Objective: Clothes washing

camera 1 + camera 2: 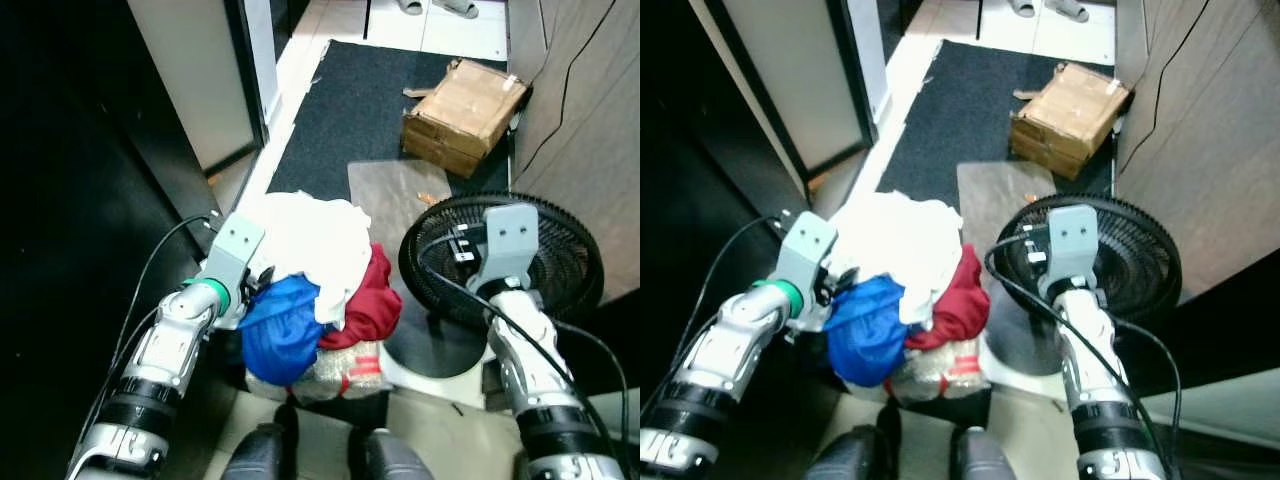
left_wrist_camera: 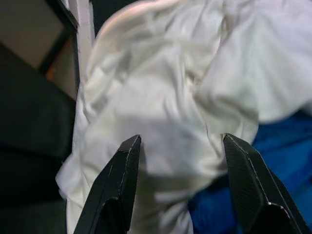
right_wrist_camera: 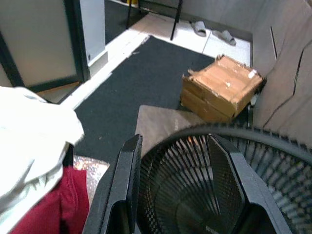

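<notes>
Laundry pile [image 1: 315, 290] sits straight ahead on a bubble-wrapped package; left gripper [image 2: 180, 187] is right at its left edge, fingers apart, white cloth [image 2: 161, 97] directly ahead between them. Right gripper [image 3: 180, 185], fingers apart, faces the black basket [image 1: 560, 250], so left is the nearer arm.

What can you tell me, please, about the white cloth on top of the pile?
The white cloth is a crumpled, soft-looking fabric, plain and creased, lying on top of the laundry pile. It drapes over a blue garment on the robot's left and a red garment on its right, touching both. The left gripper is right at it, fingers open on either side of a fold, not yet closed. The pile sits beside a black basket, apart from the cloth.
</notes>
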`<state>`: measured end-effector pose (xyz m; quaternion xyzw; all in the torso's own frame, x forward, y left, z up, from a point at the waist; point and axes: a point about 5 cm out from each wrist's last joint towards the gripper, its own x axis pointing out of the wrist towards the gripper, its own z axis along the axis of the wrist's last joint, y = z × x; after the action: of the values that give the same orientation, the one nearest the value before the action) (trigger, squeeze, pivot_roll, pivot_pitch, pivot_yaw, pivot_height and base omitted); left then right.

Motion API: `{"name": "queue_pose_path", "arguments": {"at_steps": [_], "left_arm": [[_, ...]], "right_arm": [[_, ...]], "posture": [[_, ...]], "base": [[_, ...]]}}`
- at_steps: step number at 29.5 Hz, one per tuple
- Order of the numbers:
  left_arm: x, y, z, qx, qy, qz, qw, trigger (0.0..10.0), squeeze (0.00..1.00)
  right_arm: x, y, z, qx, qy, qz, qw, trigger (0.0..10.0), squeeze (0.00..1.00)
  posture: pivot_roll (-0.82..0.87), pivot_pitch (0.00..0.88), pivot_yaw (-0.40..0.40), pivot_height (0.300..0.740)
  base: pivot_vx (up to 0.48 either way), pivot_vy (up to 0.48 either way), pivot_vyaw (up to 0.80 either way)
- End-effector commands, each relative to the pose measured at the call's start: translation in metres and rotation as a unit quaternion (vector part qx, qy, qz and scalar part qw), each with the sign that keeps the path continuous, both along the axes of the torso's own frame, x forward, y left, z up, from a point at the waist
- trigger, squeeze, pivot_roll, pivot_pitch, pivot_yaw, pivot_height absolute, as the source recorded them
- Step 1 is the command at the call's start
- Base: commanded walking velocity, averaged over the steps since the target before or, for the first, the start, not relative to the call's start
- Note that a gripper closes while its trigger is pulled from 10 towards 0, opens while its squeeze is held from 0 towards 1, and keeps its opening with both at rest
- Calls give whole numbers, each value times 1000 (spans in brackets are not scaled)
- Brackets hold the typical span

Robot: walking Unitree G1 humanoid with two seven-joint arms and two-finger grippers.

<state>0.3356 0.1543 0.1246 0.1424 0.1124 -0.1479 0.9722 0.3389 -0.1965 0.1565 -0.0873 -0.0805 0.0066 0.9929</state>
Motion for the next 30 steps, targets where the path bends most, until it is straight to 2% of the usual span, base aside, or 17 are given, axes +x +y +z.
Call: {"name": "queue_pose_path", "arguments": {"at_steps": [1,4,6,10,16,19,24,29,30], "left_arm": [[-4,4,-5,-8,10,11,1000,10000,0],[-12,6,-6,-18,9,25,999,10000,0],[-12,6,-6,-18,9,25,999,10000,0],[-24,12,-13,-22,18,47,998,10000,0],[-39,16,-21,-27,30,70,997,10000,0],[-41,16,-21,-31,32,76,996,10000,0],[-24,6,-9,-50,25,71,996,10000,0],[3,6,5,-36,9,82,996,10000,0],[3,6,5,-36,9,82,996,10000,0]], "right_arm": [[0,2,-9,-3,20,9,1000,10000,0],[7,12,-6,-7,23,33,999,10000,0],[7,12,-6,-7,23,33,999,10000,0],[13,21,-4,-10,28,53,998,10000,0],[19,23,-5,-18,40,67,997,10000,0],[22,23,-4,-22,42,69,996,10000,0],[27,15,-4,-25,47,55,997,10000,0],[27,11,-8,-28,52,46,997,10000,0],[27,11,-8,-28,52,46,997,10000,0]], "posture": [[-54,297,28,740],[-29,302,-17,740],[-29,302,-17,740],[-15,320,-49,740],[-2,348,-87,740],[-8,351,-89,740],[-13,347,-74,740],[-17,344,-66,740],[-17,344,-66,740]], "base": [[0,0,0],[0,0,0],[0,0,0],[0,0,0],[0,0,0],[0,0,0],[0,0,0],[0,0,0],[0,0,0]]}}
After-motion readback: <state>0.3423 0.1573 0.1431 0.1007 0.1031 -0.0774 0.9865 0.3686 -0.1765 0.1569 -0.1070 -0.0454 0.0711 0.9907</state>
